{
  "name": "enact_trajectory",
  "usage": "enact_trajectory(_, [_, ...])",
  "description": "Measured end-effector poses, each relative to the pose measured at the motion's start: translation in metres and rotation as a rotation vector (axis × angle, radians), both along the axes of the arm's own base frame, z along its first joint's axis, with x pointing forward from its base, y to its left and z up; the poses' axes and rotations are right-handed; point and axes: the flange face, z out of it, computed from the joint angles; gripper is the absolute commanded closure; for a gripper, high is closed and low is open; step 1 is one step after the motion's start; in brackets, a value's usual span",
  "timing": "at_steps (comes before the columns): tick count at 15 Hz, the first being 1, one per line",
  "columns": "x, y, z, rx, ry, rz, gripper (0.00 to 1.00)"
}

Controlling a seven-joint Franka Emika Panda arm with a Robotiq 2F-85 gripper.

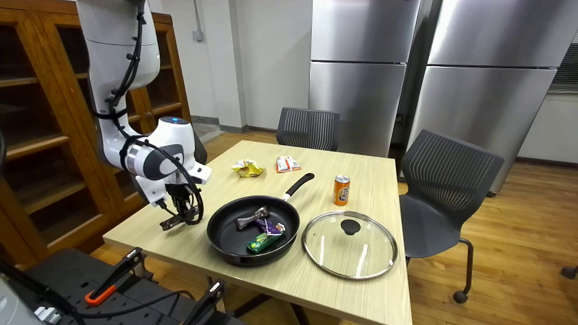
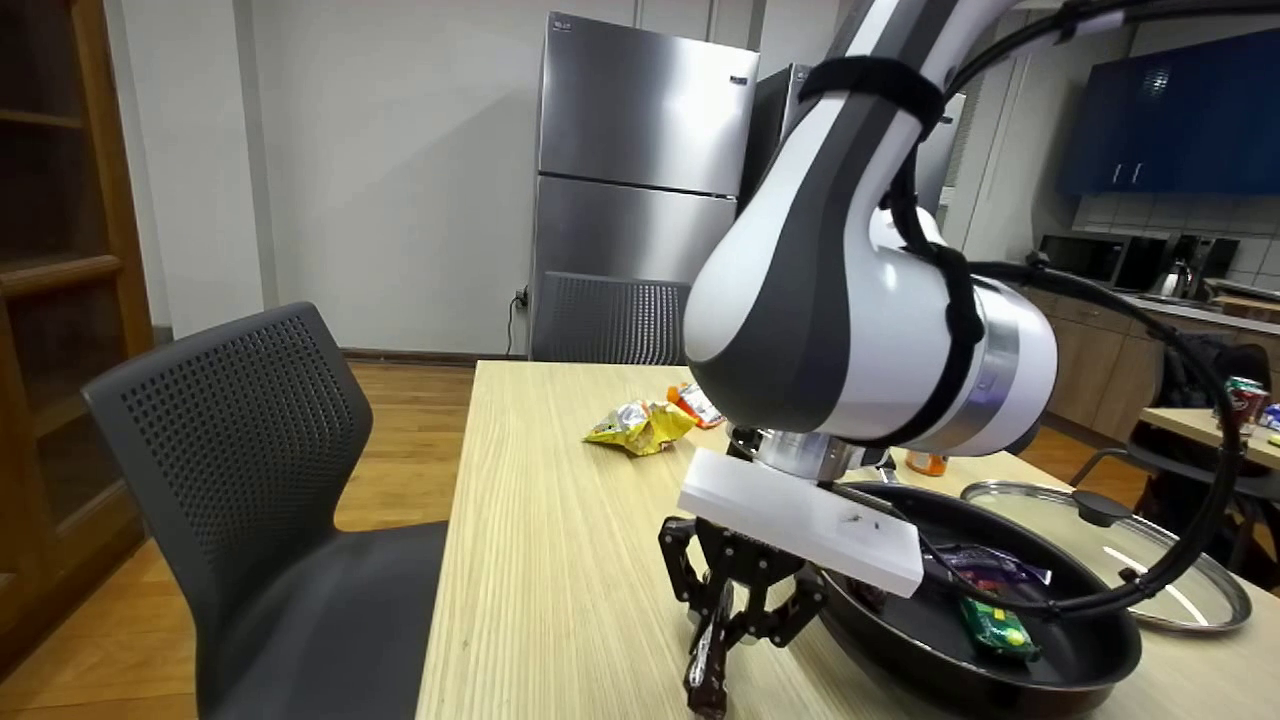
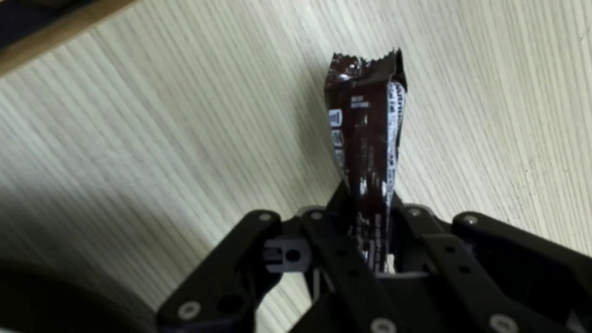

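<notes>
1. In the wrist view, a long, dark brown, shiny wrapped bar (image 3: pixel 365 129) with white print runs lengthwise between the black, jointed fingers (image 3: pixel 341 204), which are drawn in narrow and grip it from both sides. Its crimped end sticks out ahead of them, over the pale wood-grain tabletop (image 3: pixel 185 115), whose edge crosses the upper left corner.

2. In an exterior view, the white-and-grey robot arm (image 2: pixel 870 310) reaches down, and the bar slants downward out of the fingers, its lower end close to the tabletop; whether it touches cannot be made out. Farther back lies a crumpled yellow-and-silver packet (image 2: pixel 645 428), with an orange-and-white packet (image 2: pixel 697 405) just behind it. A dark grey chair (image 2: pixel 240 440) with a perforated back stands beside the tabletop.

3. In an exterior view, a round black frying pan (image 1: pixel 228 225) sits near the fingers. Inside it lie a dark, glossy twisted sweet (image 1: pixel 252 219), a purple wrapped sweet (image 1: pixel 267 227) and a green wrapped bar (image 1: pixel 265 240), the last two overlapping from this angle. Beside the pan, a round clear glass lid (image 1: pixel 347 253) with a metal rim lies knob up; beyond it an orange drink can (image 1: pixel 342 192) stands upright. Two tall steel refrigerators (image 1: pixel 356 99) stand behind.
</notes>
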Motion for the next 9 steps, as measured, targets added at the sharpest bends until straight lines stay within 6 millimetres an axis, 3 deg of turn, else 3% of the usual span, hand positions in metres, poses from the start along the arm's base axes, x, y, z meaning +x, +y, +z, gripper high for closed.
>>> enact_trajectory(5, [-0.003, -0.009, 0.032, -0.053, -0.063, 0.027, 0.96])
enact_trajectory(9, [-0.003, -0.031, 0.052, -0.089, -0.088, 0.013, 0.96])
